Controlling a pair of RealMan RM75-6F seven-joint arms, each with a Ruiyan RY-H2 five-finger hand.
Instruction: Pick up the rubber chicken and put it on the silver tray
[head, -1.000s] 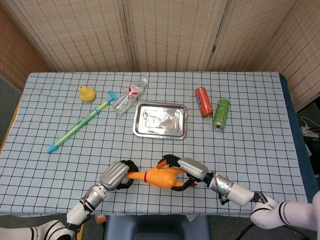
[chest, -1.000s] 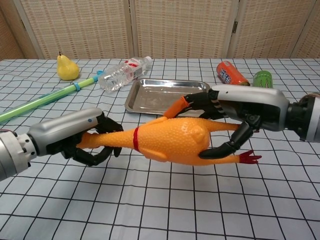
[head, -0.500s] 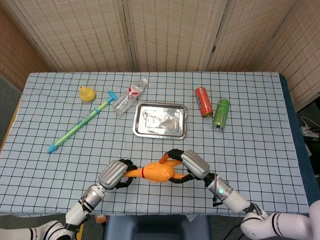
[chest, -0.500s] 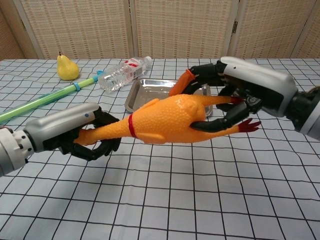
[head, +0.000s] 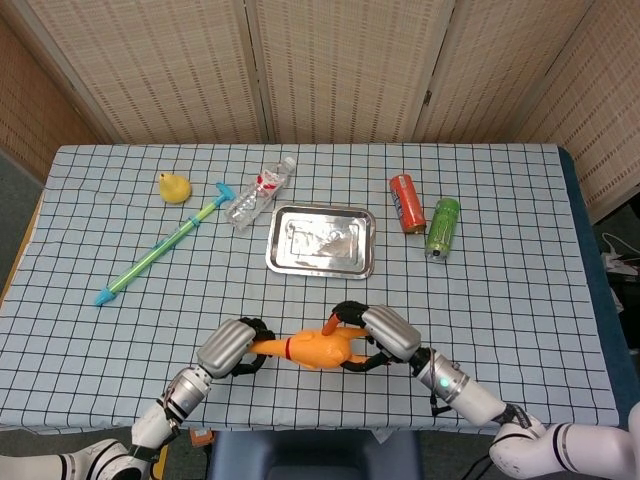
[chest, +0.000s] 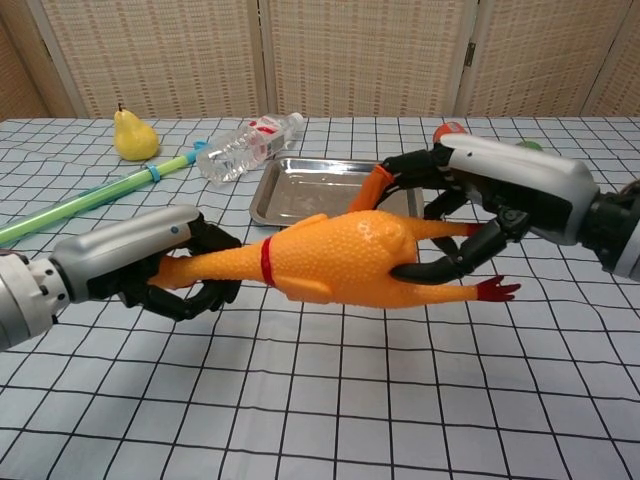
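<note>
While the rubber chicken (chest: 335, 258) is held clear of the checked tablecloth (head: 500, 250), its neck is gripped by the left hand (chest: 150, 260) and its leg end by the right hand (chest: 490, 195). It is kept at six o'clock from the silver tray (head: 321, 240), well apart from it.

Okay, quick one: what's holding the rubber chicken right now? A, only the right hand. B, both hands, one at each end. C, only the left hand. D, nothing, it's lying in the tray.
B: the left hand grips the neck end of the chicken and the right hand grips its leg end, short of the tray.
</note>
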